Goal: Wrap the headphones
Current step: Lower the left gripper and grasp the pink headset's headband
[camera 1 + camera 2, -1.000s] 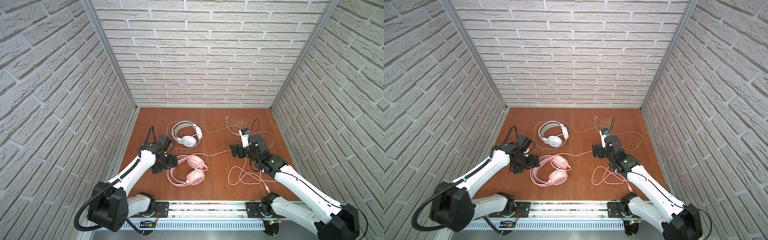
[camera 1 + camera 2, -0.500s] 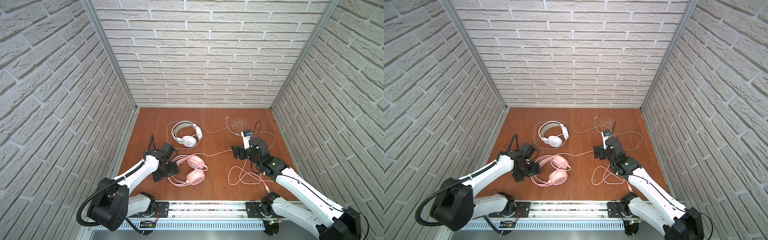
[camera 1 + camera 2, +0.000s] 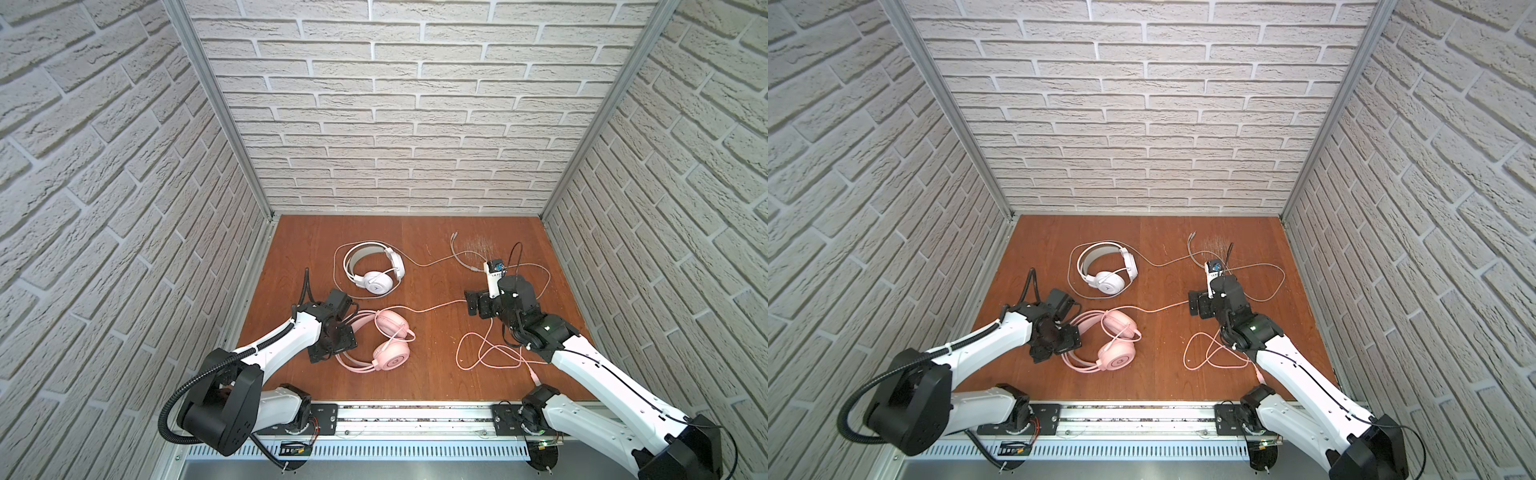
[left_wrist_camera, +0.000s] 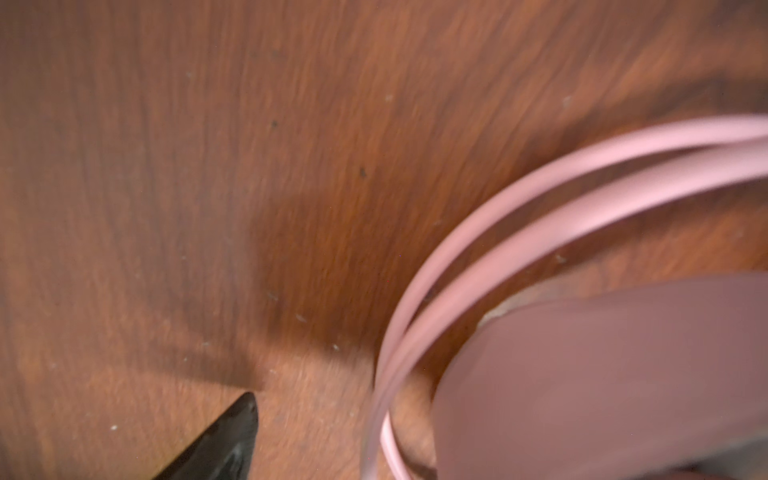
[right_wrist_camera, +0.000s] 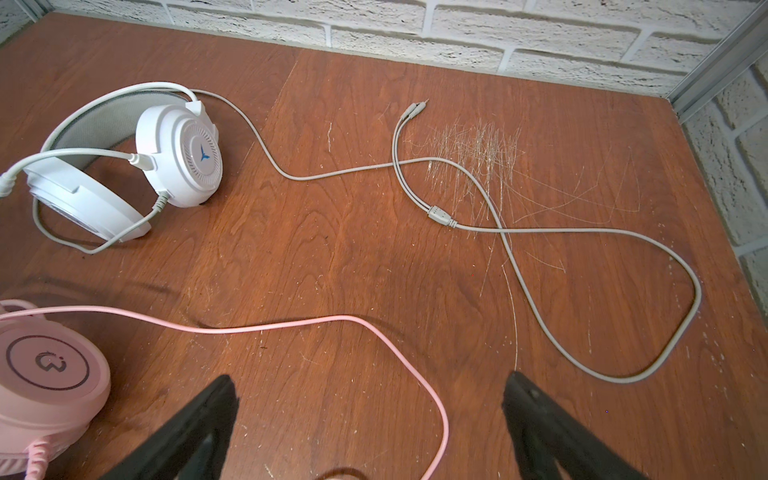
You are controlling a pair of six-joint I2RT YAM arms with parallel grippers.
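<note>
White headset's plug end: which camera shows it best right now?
The right wrist view: the white headset's plug end is sharp, its split cord lying loose. Both top views show it tiny. The left wrist view misses it.

Both arms are built of glossy white link shells joined by black cylindrical joint housings, as seen in both top views. A ribbed black cable conduit (image 3: 183, 399) is looped beside the left arm's base. Black tapered fingers (image 5: 195, 432) are seen on the right gripper (image 5: 370, 415).
</note>
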